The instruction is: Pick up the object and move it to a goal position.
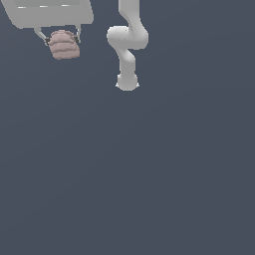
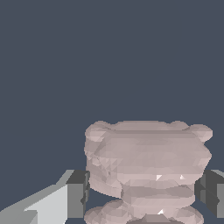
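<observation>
Blob [image 1: 63, 45] is sitting right between the tool's [image 1: 63, 40] two fingers, so the tool is clamped on it, one finger on each side. In the exterior view it hangs just under the white tool body, way up in the corner of the frame, with the tool's upper part cut off by the picture edge. The pink lump sticks out below the fingertips, ridges running sideways across it.

Wrist view says the same: blob [image 2: 148, 170] fills the gap between the fingers [image 2: 78, 194], dark pads pressed against both flanks of it, and it's wider above the pads than where they pinch.

Room-wise, everything below and off to the far side of the tool is plain dark grey. Only other thing around is the arm [image 1: 128, 47], well apart from the tool, its links bending down to a rounded end.
</observation>
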`<state>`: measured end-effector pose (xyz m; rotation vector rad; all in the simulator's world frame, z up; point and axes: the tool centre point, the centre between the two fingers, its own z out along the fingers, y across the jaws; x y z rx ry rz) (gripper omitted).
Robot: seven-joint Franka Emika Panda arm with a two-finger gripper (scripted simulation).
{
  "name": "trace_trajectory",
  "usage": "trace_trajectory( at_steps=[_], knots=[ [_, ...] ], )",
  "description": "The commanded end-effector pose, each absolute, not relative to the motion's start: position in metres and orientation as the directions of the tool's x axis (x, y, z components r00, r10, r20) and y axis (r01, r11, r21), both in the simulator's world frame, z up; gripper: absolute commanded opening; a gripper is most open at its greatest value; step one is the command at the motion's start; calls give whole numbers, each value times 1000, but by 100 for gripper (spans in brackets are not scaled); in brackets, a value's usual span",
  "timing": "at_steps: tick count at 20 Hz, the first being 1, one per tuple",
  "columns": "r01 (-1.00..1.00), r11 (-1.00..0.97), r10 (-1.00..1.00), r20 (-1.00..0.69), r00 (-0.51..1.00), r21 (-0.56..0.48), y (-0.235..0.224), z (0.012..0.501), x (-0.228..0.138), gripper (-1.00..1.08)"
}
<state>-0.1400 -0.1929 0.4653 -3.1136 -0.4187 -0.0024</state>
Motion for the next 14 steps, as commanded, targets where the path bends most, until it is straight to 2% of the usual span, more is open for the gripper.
trace_trajectory(
  at_steps=[1,14],
  knots=[
    [265,-964,265,0,964,0,-196,481,-142,-100],
    [265,-964,265,0,964,0,-204,511,-144,-100]
  ],
)
